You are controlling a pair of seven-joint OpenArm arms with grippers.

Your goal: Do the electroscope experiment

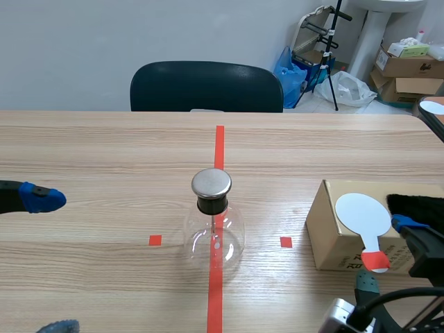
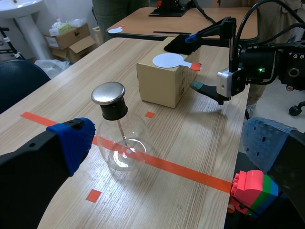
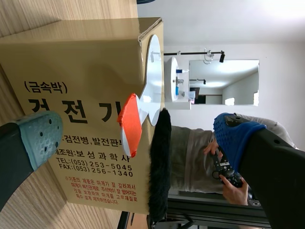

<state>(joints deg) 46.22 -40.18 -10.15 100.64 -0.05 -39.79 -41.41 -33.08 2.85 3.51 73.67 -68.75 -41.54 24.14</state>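
Centrally, the glass electroscope (image 1: 211,222) stands on the counter (image 1: 104,152), over the red tape line (image 1: 220,146). The left gripper (image 2: 171,143) and right gripper (image 3: 138,134) both have fingers spread, the right's flanking the handle of the white paddle (image 1: 362,214) on the cardboard box (image 1: 329,239).

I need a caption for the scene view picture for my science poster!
Glass electroscope flask standing on the red tape line, white paddle lying on the cardboard box beside it.

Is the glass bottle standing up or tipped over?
Standing up: the glass flask rests on its round base, silver cap pointing straight up.
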